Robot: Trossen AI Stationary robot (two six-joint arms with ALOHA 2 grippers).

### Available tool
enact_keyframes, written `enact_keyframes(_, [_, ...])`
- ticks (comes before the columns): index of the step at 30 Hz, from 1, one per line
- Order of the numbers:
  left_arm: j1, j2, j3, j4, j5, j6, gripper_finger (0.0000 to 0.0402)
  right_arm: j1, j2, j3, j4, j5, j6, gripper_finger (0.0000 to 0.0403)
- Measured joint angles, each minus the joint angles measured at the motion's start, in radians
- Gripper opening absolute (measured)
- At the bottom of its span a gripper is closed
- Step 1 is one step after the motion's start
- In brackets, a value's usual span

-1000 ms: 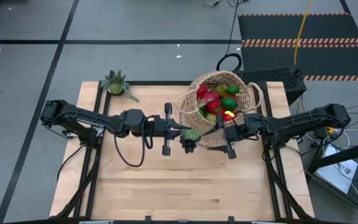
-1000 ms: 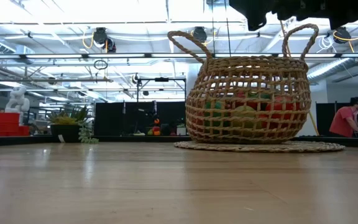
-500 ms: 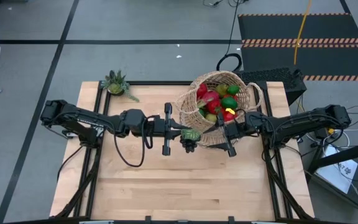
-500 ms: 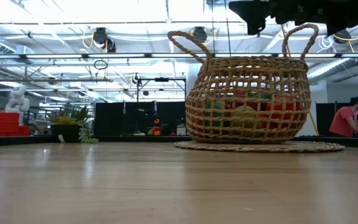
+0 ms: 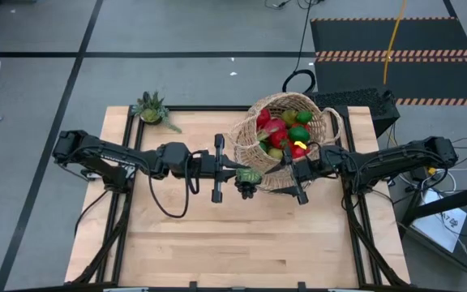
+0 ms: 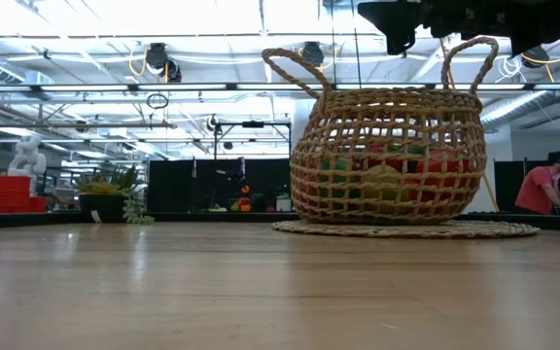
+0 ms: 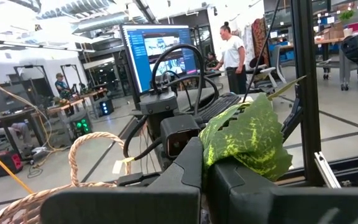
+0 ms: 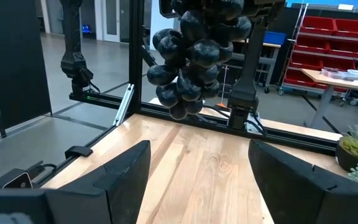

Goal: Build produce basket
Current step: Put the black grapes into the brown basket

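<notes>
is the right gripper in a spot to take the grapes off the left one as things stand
Probably yes. The right gripper is open and faces the grapes, which hang from the shut left gripper beside the basket. Nothing shows between them in the right wrist view.

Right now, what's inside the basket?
The basket holds piled toy fruit: red pieces, green limes, a yellow one on top. Lower layers are covered; the low view shows only colour through the weave. The left hand holds grapes outside it.

Small potted plant [image 5: 152, 109] at table's [image 5: 217, 235] far left corner, person [image 7: 233, 53] near monitor [image 7: 156, 55]
</notes>
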Motion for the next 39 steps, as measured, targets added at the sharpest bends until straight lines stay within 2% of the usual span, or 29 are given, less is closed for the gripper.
enact_keyframes(9, [0.0, 0.0, 0.0, 0.0, 0.0, 0.0, 0.0002, 0.0, -0.006, 0.0, -0.001, 0.006, 0.036, 0.0265])
enact_keyframes(12, [0.0, 0.0, 0.0, 0.022, -0.001, 0.001, 0.0001, 0.0, -0.031, 0.0, -0.003, 0.047, 0.06, 0.0265])
enact_keyframes(16, [0.002, 0.0, 0.0, 0.071, -0.032, -0.01, 0.0001, 0.002, -0.102, -0.001, -0.028, 0.137, 0.088, 0.0265])
enact_keyframes(24, [0.057, 0.004, 0.038, 0.082, -0.057, -0.006, 0.0001, 0.003, -0.295, -0.001, -0.117, 0.14, 0.139, 0.0265])
enact_keyframes(28, [0.088, 0.031, 0.131, 0.004, -0.058, 0.023, 0.0001, 0.004, -0.399, 0.0, -0.181, 0.161, 0.138, 0.0265])
enact_keyframes(34, [0.126, 0.148, 0.392, -0.189, -0.051, 0.078, 0.0001, 0.003, -0.507, 0.0, -0.316, 0.274, 0.094, 0.0265])
enact_keyframes(39, [0.162, 0.247, 0.609, -0.359, -0.047, 0.132, 0.0001, 0.003, -0.534, 0.0, -0.357, 0.297, 0.076, 0.0265])
